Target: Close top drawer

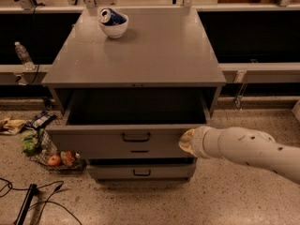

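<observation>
The top drawer [93, 143] of the grey metal cabinet [140, 50] stands partly open, its dark inside [136, 108] showing. Its front carries a dark loop handle [136, 137] at the centre. My gripper [186, 142] is at the right end of the drawer's front and touches it, at the end of my white arm [248, 149], which comes in from the right. A shallower drawer [112, 172] with a similar handle [142, 172] sits below and sticks out slightly.
A white bowl [114, 27] holding a blue can [108, 16] stands on the cabinet top at the back left. A plastic bottle [22, 54] stands on a ledge at left. Litter and a wire basket [51, 157] lie on the floor at left, with cables [28, 200] nearby.
</observation>
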`<action>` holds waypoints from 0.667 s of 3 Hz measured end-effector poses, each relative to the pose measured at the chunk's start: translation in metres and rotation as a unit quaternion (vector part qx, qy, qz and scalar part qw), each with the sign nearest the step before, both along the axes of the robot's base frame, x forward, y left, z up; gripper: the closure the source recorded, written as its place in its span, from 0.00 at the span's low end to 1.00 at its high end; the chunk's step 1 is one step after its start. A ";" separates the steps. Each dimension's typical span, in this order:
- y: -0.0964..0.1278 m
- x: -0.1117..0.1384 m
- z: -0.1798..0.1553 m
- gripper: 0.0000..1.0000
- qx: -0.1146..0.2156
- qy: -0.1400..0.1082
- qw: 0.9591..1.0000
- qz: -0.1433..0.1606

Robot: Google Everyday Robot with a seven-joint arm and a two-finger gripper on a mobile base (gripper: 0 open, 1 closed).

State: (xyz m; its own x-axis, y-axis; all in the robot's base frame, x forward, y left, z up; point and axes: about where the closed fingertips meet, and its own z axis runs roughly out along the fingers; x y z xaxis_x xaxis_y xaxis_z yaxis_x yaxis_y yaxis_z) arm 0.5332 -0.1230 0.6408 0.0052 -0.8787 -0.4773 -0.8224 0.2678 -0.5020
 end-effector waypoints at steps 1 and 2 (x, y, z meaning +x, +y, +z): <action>-0.011 0.035 -0.008 1.00 0.001 0.005 1.000 -0.005; -0.020 0.067 -0.016 1.00 0.002 0.013 1.000 -0.010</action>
